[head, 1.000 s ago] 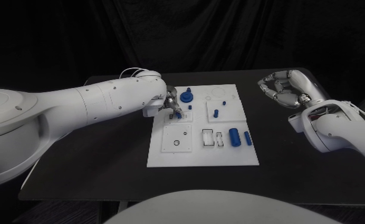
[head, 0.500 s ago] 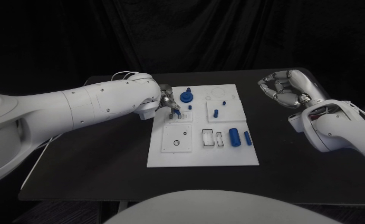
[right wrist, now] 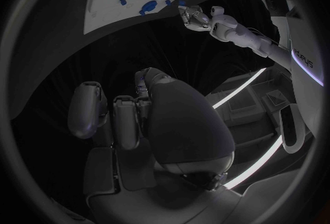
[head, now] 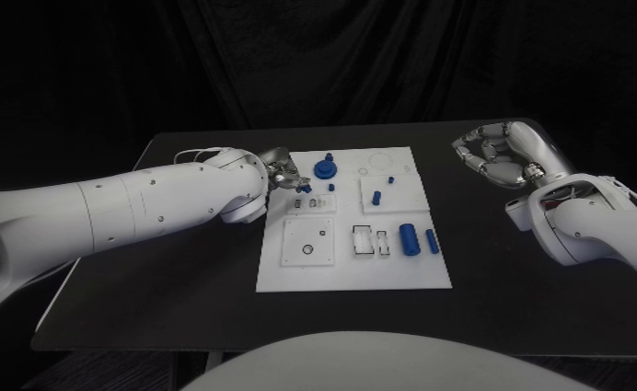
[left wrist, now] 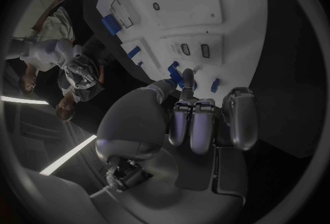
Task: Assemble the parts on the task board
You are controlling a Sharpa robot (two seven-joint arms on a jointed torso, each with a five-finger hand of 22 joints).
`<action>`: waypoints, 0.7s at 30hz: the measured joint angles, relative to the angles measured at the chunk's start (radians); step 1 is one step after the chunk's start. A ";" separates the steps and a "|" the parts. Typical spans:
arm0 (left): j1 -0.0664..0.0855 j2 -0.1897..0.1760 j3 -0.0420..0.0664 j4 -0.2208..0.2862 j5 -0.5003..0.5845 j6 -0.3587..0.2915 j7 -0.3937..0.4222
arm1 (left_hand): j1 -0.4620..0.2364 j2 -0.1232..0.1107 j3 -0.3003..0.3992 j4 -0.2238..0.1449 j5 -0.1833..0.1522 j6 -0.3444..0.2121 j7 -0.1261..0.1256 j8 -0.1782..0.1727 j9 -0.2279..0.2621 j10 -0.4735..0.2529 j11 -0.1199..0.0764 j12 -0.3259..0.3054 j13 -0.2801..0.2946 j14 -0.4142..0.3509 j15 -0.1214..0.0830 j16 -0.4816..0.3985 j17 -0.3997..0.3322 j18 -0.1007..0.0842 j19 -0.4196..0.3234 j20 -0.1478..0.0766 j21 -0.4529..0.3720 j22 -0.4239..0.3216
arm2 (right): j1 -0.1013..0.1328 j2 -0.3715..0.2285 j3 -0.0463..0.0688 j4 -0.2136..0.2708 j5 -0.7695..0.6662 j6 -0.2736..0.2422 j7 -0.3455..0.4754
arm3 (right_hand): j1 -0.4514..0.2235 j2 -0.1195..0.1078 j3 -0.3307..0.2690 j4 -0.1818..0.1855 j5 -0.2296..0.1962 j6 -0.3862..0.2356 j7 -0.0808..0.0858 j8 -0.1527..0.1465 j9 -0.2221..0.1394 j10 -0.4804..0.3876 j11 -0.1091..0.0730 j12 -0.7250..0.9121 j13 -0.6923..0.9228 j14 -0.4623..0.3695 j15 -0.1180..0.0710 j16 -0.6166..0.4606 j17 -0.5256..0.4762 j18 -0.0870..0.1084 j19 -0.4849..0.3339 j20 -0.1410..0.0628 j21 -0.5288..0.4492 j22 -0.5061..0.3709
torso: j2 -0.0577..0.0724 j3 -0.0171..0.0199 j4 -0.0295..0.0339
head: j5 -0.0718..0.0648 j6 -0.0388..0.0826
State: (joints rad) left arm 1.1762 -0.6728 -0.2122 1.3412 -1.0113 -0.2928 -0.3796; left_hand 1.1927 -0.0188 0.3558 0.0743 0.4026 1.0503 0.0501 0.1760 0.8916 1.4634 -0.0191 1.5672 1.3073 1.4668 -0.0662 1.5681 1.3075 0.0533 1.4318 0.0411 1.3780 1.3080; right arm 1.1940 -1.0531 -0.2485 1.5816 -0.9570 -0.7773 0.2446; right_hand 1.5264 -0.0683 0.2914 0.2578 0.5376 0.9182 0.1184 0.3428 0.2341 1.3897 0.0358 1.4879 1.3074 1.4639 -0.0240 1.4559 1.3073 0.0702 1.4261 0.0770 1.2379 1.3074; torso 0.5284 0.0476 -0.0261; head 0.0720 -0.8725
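My left hand (head: 284, 173) pinched a small blue part (left wrist: 173, 67) over the task board (head: 308, 276); it looked light, hard and slippery. My right hand (head: 494, 157) was curled, holding nothing.

Both arms wore smooth white rounded shells, the left arm (head: 133, 207) dotted with small dark screws. Thin pale cables (head: 199, 154) looped at its wrist. Each hand, left (head: 282, 170) and right (head: 494, 157), was jointed silver metal.

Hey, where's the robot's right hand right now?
In the head view the right hand hangs over bare black table, off the right edge of the white task board, fingers curled in and holding nothing.
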 measured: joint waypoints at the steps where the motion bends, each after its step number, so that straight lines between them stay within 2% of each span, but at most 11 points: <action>1: -0.008 -0.005 0.000 0.006 -0.005 -0.025 0.009 | 0.000 0.000 0.000 0.000 0.000 0.000 0.000 0.003 0.001 0.000 0.000 0.000 0.000 0.000 0.000 0.000 0.000 0.000 0.000 0.000 0.000 0.000 | 0.000 -0.001 0.000 0.000 0.000 0.000 0.000 | 0.000 0.000 0.000 0.000 0.000 0.000 0.000 0.000 0.000 0.000 0.000 0.000 0.000 0.000 0.000 0.000 0.000 0.000 0.000 0.000 -0.003 0.000 | 0.000 0.0000 -0.0002 | -0.001 0.000; 2: -0.015 -0.009 0.000 0.011 -0.010 -0.051 0.019 | -0.005 -0.005 0.000 0.000 0.000 -0.002 -0.002 0.006 0.002 0.000 0.000 0.000 0.000 0.000 0.000 0.000 0.000 0.000 0.000 0.000 0.000 0.000 | 0.000 -0.001 0.000 0.000 0.000 0.000 0.000 | 0.000 0.000 0.000 0.000 0.000 0.000 0.000 0.000 0.000 0.000 0.000 0.000 0.000 0.000 0.000 0.000 0.000 0.000 0.000 0.000 -0.003 0.000 | 0.000 0.0000 -0.0002 | -0.002 0.000; 10: -0.081 -0.028 0.000 0.033 -0.039 -0.259 0.114 | -0.005 -0.005 0.003 -0.003 -0.001 -0.003 -0.002 0.006 0.005 0.000 0.000 0.000 0.000 0.000 0.000 0.000 0.000 0.000 -0.002 -0.002 0.000 0.000 | 0.000 -0.002 0.000 0.001 0.000 -0.001 0.000 | 0.000 0.000 0.000 0.000 0.000 -0.004 -0.004 0.000 0.000 -0.004 0.004 0.000 0.000 0.000 0.000 0.000 0.000 0.000 0.000 0.000 -0.003 0.000 | -0.001 0.0003 -0.0003 | -0.002 0.000; 17: -0.119 -0.035 0.000 0.037 -0.050 -0.387 0.185 | -0.005 -0.005 0.009 -0.001 -0.002 -0.008 0.000 0.006 0.008 0.000 0.000 0.000 0.000 0.000 0.000 0.000 0.000 0.000 -0.002 -0.002 0.000 0.000 | -0.001 -0.003 0.000 0.001 0.000 -0.001 0.001 | 0.000 0.000 0.000 0.000 0.000 -0.004 -0.004 0.000 -0.001 -0.004 0.004 0.000 0.000 0.000 0.000 -0.004 0.000 0.000 0.000 0.000 -0.003 0.001 | -0.001 0.0006 -0.0003 | -0.007 0.000; 21: -0.132 -0.036 0.000 0.041 -0.053 -0.428 0.210 | -0.012 -0.009 0.009 -0.001 -0.002 -0.010 -0.002 0.006 0.009 0.000 0.000 0.000 0.000 0.000 0.000 0.000 0.000 0.000 -0.002 -0.002 0.000 0.000 | -0.001 -0.003 0.000 0.001 0.000 -0.001 0.001 | 0.000 0.000 0.000 0.000 0.000 -0.004 -0.004 0.000 -0.001 -0.004 0.004 0.000 0.000 0.000 0.000 -0.004 0.000 0.000 0.000 0.000 -0.003 0.001 | 0.000 0.0004 -0.0003 | -0.006 0.000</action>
State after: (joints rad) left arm 1.0446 -0.7090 -0.2122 1.3824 -1.0640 -0.7211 -0.1698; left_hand 1.1809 -0.0281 0.3648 0.0732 0.4009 1.0408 0.0483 0.1822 0.9010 1.4634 -0.0191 1.5672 1.3073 1.4668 -0.0661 1.5681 1.3074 0.0533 1.4298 0.0391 1.3780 1.3078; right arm 1.1928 -1.0561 -0.2485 1.5830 -0.9570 -0.7783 0.2455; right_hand 1.5264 -0.0683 0.2914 0.2579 0.5376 0.9146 0.1147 0.3428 0.2334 1.3861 0.0394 1.4879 1.3074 1.4639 -0.0240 1.4517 1.3073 0.0701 1.4261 0.0769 1.2353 1.3080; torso 0.5281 0.0480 -0.0264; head 0.0659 -0.8725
